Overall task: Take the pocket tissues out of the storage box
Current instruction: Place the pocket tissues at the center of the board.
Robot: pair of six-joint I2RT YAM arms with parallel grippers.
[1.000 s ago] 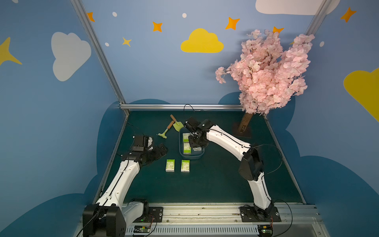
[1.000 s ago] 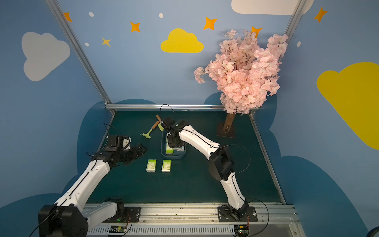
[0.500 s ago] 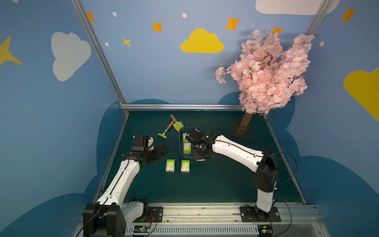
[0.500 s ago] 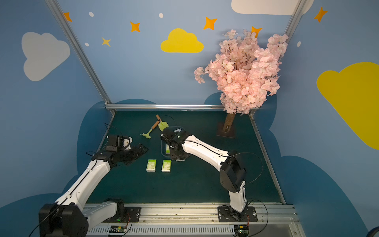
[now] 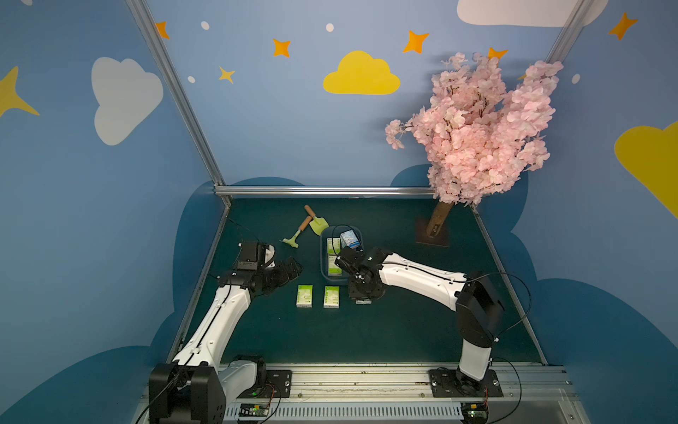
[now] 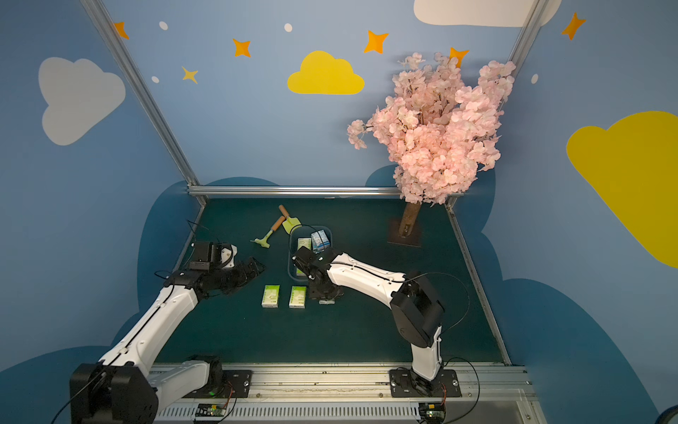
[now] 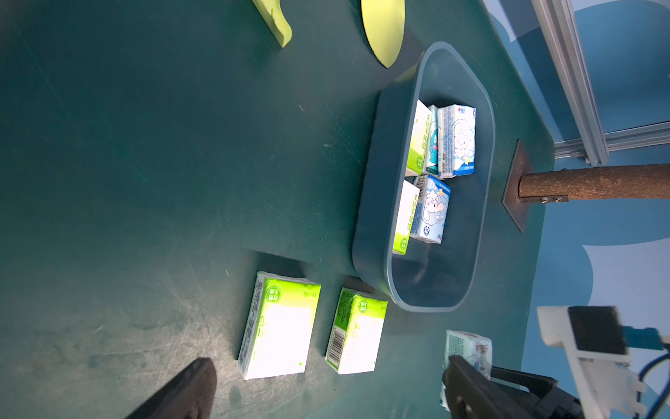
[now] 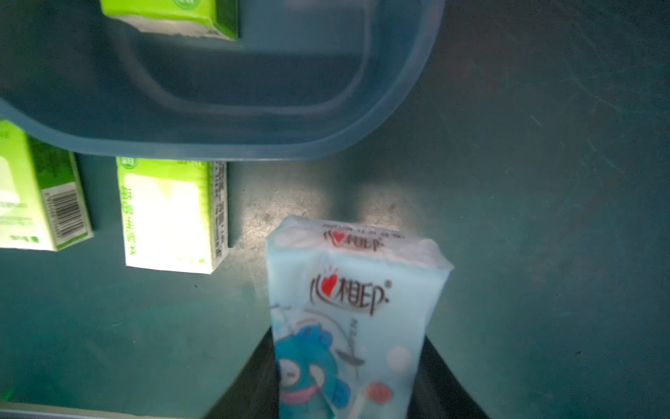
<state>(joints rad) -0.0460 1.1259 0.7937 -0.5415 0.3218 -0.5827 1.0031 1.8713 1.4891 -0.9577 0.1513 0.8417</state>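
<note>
Blue packet (image 8: 355, 308) clamped in right fingers (image 8: 446, 384), outside storage box (image 8: 326, 152) rim | left fingers (image 7: 181, 395) apart

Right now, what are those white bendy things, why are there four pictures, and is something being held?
Those are two white-and-black robot arms. Two pictures look down from above; two come from cameras on the arms' wrists. On the dark green table sit a dull blue plastic tub with tissue packets inside and two green-and-white packets beside it. The right arm's tool holds a light blue cartoon tissue packet, outside the tub. The left arm's tool is open and empty.
</note>
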